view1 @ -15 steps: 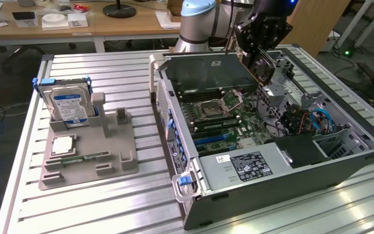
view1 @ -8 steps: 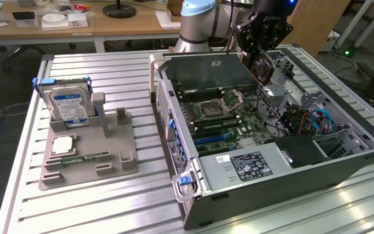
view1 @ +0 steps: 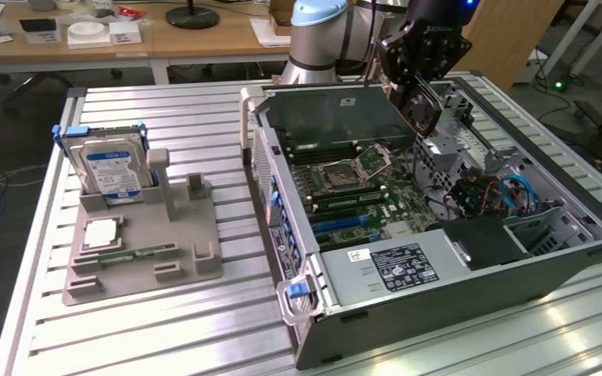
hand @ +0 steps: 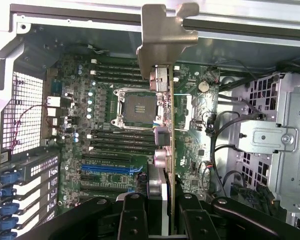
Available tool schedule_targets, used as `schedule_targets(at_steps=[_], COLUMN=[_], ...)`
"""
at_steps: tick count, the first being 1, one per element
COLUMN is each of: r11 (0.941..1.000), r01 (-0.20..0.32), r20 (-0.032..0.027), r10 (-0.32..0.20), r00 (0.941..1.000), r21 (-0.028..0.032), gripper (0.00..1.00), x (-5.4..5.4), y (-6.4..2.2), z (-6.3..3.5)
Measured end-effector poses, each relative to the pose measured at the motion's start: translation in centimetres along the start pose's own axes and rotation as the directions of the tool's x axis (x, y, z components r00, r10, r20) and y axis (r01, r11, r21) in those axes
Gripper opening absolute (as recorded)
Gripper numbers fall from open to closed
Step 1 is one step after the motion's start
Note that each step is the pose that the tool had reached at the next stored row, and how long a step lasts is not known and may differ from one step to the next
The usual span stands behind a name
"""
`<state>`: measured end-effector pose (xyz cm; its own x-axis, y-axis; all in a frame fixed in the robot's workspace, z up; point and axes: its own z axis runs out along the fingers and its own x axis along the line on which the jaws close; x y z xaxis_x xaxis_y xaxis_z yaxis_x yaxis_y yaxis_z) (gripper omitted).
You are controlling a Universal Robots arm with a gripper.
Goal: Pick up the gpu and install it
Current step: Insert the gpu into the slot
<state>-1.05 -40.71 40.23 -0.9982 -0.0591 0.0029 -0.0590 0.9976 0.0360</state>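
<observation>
The jaws are pinching the gpu (hand: 166, 125) by its upper long edge, a dark finger pressed on each face. The card hangs edge-on below the wrist, with its silvery bracket (hand: 166, 35) at one end. In the exterior view the arm (view1: 322, 31) reaches over the open case (view1: 437, 305), which lies on its side on the slatted tabletop (view1: 175, 329). The card is in the air above the far part of the case's interior, and as far as I can tell it touches neither the motherboard (hand: 115, 90) nor any wall. Held upright like this, its long edge faces down at the board, which is the attitude a slot calls for, and gripping the upper edge keeps the lower one free. From the wrist, the card's line runs just beside the CPU socket (hand: 137, 107), while the blue slot (hand: 110, 169) lies off to one side rather than under it. The bracket end sits near a plain case wall, not the wall with the blue clips (hand: 10, 205). I judge the card lifted and carried over the case but not seated. On the exterior view's left a grey tray (view1: 144, 274) stands beside the case, with the hard drive (view1: 110, 168) upright in it and a memory stick (view1: 134, 254) lying flat.
</observation>
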Motion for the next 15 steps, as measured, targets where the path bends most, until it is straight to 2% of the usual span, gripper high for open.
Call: schedule_targets(at_steps=[4, 9, 15], r11=[1.0000, 0.9978, 0.9877], r01=[0.004, 0.066, 0.156], r20=[-0.0002, -0.0024, -0.0056], r10=[-0.004, -0.066, -0.156], r00=[1.0000, 0.9978, 0.9877], r21=[0.0000, 0.0001, 0.0000], gripper=[0.28, 0.28, 0.28], x=[0.00, 0.02, 0.02], y=[0.00, 0.00, 0.00], z=[0.00, 0.00, 0.00])
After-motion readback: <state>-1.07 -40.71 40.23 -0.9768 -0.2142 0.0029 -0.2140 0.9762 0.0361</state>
